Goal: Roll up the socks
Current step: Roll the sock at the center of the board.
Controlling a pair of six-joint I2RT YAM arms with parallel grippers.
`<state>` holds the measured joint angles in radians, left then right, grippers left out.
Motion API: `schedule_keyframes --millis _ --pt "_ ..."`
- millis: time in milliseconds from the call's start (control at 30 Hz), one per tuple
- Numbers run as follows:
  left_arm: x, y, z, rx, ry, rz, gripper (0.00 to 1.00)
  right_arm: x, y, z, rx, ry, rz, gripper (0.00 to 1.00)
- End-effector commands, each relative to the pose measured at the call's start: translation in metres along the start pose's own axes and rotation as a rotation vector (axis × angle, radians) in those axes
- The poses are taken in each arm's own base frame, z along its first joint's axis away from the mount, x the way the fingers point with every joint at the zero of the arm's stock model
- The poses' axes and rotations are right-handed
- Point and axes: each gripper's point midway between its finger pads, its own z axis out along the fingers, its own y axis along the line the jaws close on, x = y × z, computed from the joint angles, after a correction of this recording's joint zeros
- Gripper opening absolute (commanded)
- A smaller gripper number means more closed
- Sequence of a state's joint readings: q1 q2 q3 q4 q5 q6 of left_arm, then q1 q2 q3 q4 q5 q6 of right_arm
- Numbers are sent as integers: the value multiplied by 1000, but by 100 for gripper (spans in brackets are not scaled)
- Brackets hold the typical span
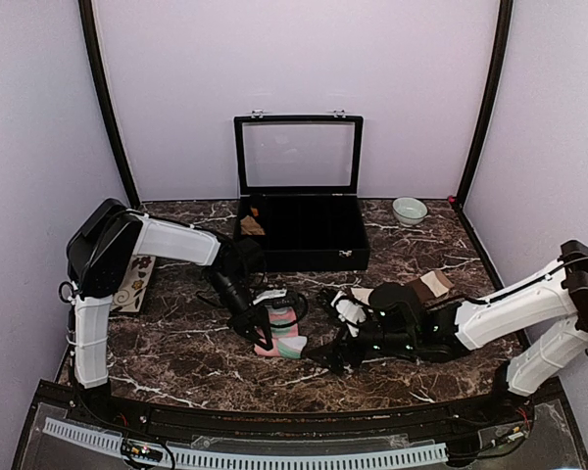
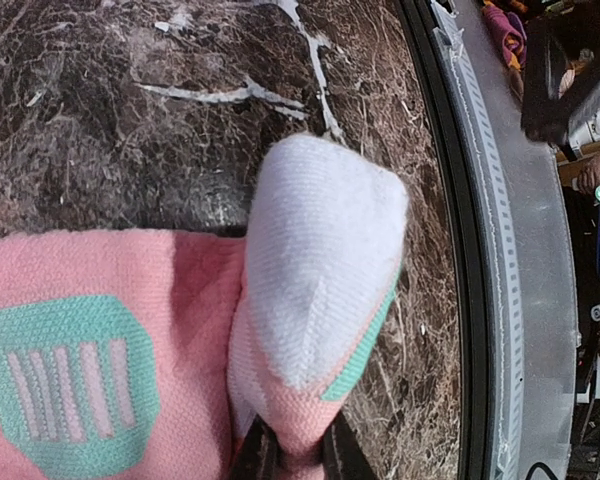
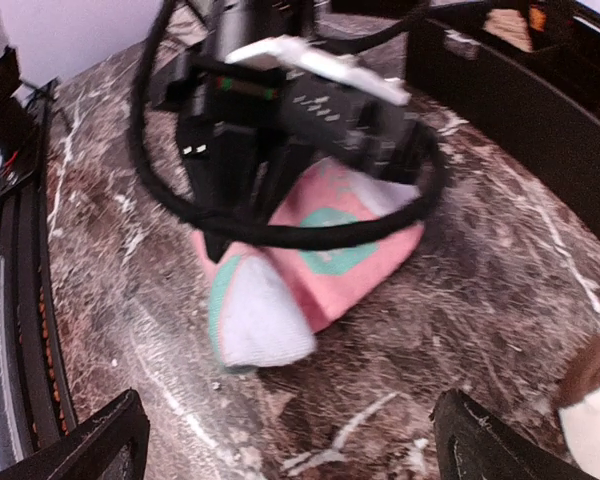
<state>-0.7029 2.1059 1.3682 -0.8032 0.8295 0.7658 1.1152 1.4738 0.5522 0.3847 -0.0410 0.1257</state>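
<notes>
Pinching a fold of the pink sock [image 2: 100, 330] is what the left tool [image 1: 264, 317] is seen doing. Its jaws are nearly closed on the fabric, and in the left wrist view the sock's white end [image 2: 320, 250] is doubled up over the pink part, next to the mint-green patch [image 2: 70, 385]. That sock is laid on the dark marble bench [image 1: 176, 362], near the front middle, partly folded over on itself. The right tool [image 3: 305, 450] is spread pretty much as wide as it goes, with nothing held between its fingers [image 3: 90, 440]. It's pointed at the pink sock from the right and moving just beside it, though whether it's touching can't be told. The cream-beige sock [image 1: 426, 287] with the dark brown bands is found further right and back, partly hidden behind the right arm. Behind all that, a black box [image 1: 304, 257] is stood with its glass lid [image 1: 299, 157] propped open, and a small tan bundle [image 1: 252, 225] is tucked in at its left end. A pale bowl [image 1: 409, 211] is set near the back right.
</notes>
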Motion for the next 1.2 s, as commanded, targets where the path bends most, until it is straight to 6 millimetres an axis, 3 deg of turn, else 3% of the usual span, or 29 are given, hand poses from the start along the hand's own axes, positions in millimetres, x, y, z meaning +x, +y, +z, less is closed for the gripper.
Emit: schedule_keyframes --millis 0,33,133,267,367,500,567,833,1167 --pt "66 10 24 -10 232 -123 0 -6 -38 -22 152 -112 157 99" --pt "66 10 23 -10 230 -123 0 -16 -32 -28 96 -185 180 99" --pt "66 10 23 -8 226 -128 0 -16 -34 -36 94 -250 144 99" --pt "66 11 23 -8 222 -124 0 -7 -18 -10 11 -110 -50 97" --pt "66 12 23 -12 223 -125 0 -10 -3 2 -72 -85 -165 79" --pt "66 12 22 -9 217 -127 0 -23 12 12 -159 -112 -278 68" --pt "66 13 22 -6 217 -129 0 -30 18 15 -189 -132 -329 65" --pt "66 12 21 8 209 -131 0 -25 39 42 -342 -100 -404 59" --pt "65 12 19 39 203 -133 0 1 30 68 -311 1 -474 54"
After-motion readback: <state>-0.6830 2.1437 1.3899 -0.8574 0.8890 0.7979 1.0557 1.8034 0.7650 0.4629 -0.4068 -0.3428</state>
